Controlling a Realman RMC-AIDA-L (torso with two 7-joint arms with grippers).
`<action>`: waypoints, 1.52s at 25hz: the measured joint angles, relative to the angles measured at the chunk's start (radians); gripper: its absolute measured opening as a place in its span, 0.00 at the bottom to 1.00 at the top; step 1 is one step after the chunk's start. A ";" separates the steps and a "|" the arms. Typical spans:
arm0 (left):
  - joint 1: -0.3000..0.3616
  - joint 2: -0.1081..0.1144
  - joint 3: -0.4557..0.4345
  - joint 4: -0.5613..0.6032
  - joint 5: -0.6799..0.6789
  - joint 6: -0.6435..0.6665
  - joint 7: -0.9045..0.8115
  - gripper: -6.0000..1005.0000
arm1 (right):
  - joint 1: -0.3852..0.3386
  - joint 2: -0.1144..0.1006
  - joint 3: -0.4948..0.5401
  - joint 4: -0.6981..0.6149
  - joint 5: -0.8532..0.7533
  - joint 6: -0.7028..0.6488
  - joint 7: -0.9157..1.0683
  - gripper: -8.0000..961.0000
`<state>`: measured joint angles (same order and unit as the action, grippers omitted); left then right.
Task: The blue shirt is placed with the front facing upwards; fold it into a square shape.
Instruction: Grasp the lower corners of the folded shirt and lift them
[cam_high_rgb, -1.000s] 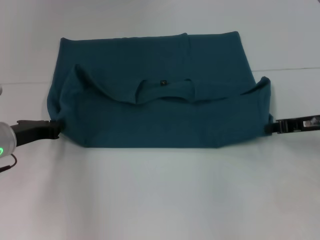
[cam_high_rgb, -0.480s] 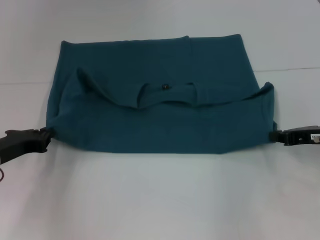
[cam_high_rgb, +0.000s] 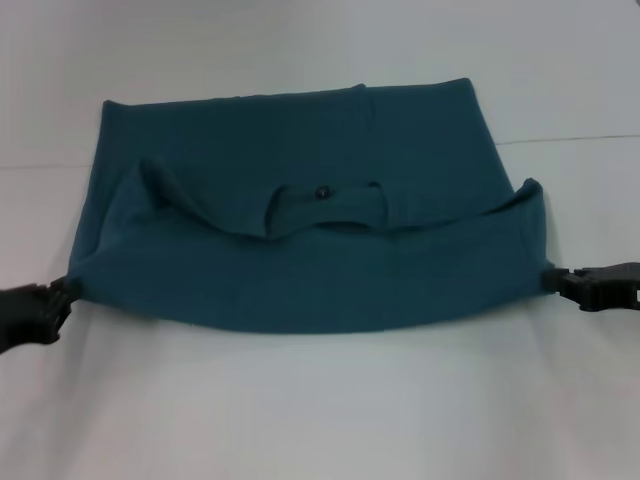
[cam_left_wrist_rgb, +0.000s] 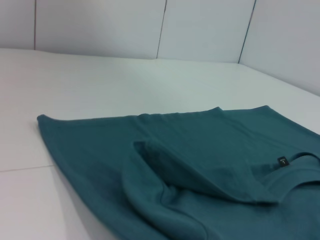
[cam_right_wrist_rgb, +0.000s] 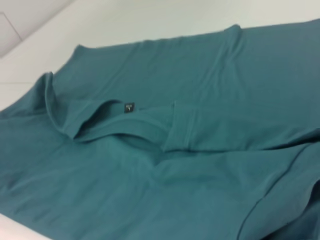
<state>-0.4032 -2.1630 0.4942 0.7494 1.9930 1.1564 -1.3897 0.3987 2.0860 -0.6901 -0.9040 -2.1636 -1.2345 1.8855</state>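
Now one blue shirt (cam_high_rgb: 300, 250) on white table (cam_high_rgb: 320, 400), two claws, left claw (cam_high_rgb: 62, 295) and right claw (cam_high_rgb: 556, 279) each pinching a corner

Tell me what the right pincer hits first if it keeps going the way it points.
The blue shirt: the right pincer points inward at its side edge, apparently already touching it.

Blue shirt (cam_high_rgb: 300, 240): matt soft knit cloth. Table (cam_high_rgb: 320, 410): smooth white, faint sheen.

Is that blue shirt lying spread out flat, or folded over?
Folded over: the blue shirt has its collar edge doubled across the middle, and small lettering shows on its collar label.
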 joint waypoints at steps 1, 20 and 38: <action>0.007 0.000 -0.017 -0.004 0.000 0.017 0.021 0.06 | -0.013 0.000 0.000 0.000 0.021 -0.008 -0.020 0.04; 0.148 -0.006 -0.204 -0.126 0.002 0.259 0.374 0.06 | -0.203 0.007 0.104 0.035 0.149 -0.218 -0.356 0.04; 0.321 -0.012 -0.330 -0.139 0.043 0.561 0.583 0.06 | -0.297 0.000 0.252 0.170 0.132 -0.432 -0.675 0.04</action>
<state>-0.0824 -2.1752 0.1639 0.6101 2.0361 1.7171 -0.8068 0.1018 2.0860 -0.4385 -0.7337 -2.0316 -1.6661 1.2106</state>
